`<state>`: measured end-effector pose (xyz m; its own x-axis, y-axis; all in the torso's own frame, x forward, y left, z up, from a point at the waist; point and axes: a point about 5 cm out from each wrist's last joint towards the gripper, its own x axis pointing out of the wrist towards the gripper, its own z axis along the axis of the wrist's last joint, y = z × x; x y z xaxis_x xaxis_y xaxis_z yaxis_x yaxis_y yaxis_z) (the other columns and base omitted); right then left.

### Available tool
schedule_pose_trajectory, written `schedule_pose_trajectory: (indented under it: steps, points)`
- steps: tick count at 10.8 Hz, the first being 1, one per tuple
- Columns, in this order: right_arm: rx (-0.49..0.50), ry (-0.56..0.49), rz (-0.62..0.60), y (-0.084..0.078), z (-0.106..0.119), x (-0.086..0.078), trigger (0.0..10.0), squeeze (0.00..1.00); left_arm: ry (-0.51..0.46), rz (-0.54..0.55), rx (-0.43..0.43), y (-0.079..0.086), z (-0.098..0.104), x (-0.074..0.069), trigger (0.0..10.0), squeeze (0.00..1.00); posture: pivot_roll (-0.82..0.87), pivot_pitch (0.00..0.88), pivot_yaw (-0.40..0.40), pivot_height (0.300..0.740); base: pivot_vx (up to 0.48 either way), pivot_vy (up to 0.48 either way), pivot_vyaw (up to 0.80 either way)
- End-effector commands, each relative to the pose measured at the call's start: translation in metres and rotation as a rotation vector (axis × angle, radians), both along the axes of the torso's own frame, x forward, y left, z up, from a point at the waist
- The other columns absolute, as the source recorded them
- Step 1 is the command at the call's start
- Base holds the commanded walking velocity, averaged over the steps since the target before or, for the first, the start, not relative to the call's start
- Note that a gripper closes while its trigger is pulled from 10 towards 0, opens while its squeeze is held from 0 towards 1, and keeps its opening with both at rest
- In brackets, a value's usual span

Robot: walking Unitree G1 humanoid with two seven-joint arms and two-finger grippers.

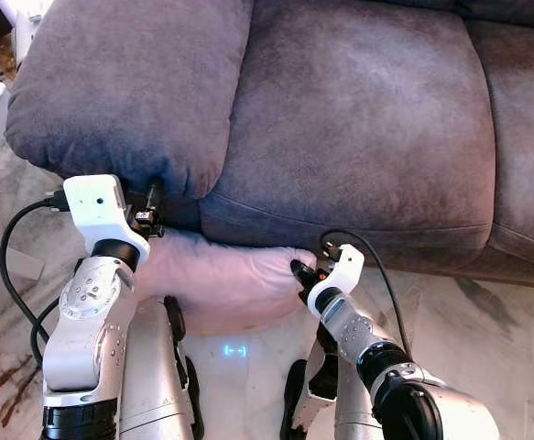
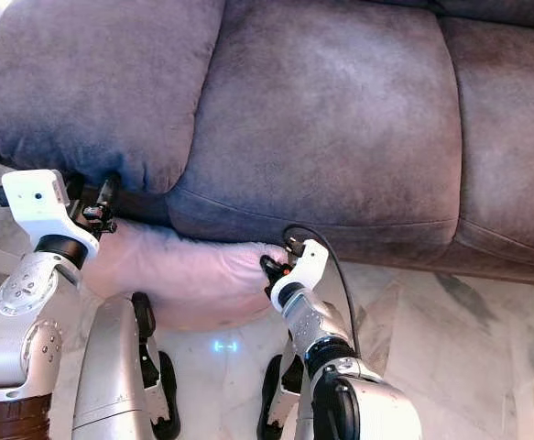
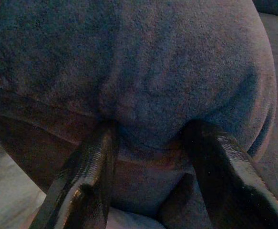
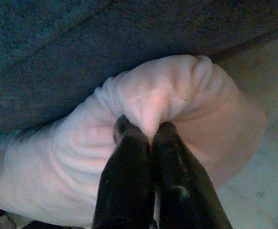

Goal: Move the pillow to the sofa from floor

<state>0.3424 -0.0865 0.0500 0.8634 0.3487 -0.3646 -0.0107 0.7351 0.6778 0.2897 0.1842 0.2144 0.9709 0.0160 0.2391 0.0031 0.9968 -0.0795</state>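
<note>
We see a pale pink pillow (image 1: 221,280) with no pattern, below a sofa (image 1: 358,119) of dark grey-purple suede-like fabric with lighter brushed patches. The floor (image 1: 486,321) is white marble with grey and brown veins. Our 2 arms are silver, with white wrist blocks. The left gripper (image 3: 153,157) and right gripper (image 4: 150,136) have black fingers.
</note>
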Motion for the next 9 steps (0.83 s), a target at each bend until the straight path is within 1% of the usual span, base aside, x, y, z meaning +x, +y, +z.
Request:
schedule_pose_trajectory:
  steps: [1,2,4,5,6,7,8,9]
  points:
    - [-0.008,0.036,0.017,0.003,-0.012,-0.01,0.0,0.0,0.031,0.004,-0.019,0.001,-0.006,0.002,10.0,0.0,0.24,0.42,-0.116,0.513,0.0,0.0,0.0]
    - [-0.026,0.032,0.035,0.003,-0.012,-0.01,0.0,0.0,0.031,0.004,-0.019,0.001,-0.006,0.002,10.0,0.0,0.24,0.42,-0.116,0.513,0.0,0.0,0.0]
    - [-0.024,0.024,0.04,0.005,-0.01,-0.008,0.0,0.0,0.032,0.003,-0.02,0.001,-0.007,0.005,10.0,0.0,0.24,0.397,-0.115,0.513,0.0,0.0,0.0]
    - [-0.074,0.009,0.05,0.004,-0.008,-0.006,0.0,0.0,0.03,0.003,-0.022,0.0,-0.007,0.007,10.0,0.0,0.24,0.382,-0.115,0.513,0.0,0.0,0.0]
    - [-0.118,-0.034,0.067,0.004,-0.002,-0.002,10.0,0.0,0.028,0.005,-0.026,0.0,-0.008,0.01,10.0,0.0,0.24,0.349,-0.116,0.513,0.0,0.0,0.0]
    - [-0.151,-0.065,0.088,0.003,0.001,0.0,10.0,0.0,0.029,0.005,-0.028,-0.001,-0.01,0.011,10.0,0.0,0.23,0.336,-0.118,0.513,0.0,0.0,0.0]
    - [-0.161,-0.105,0.085,0.0,0.007,0.004,10.0,0.0,0.035,0.004,-0.032,-0.002,-0.014,0.013,10.0,0.0,0.23,0.312,-0.119,0.513,0.0,0.0,0.0]
    - [-0.172,-0.119,0.094,0.0,0.009,0.005,10.0,0.0,0.044,-0.001,-0.035,-0.003,-0.018,0.013,10.0,0.0,0.22,0.299,-0.119,0.513,0.0,0.0,0.0]
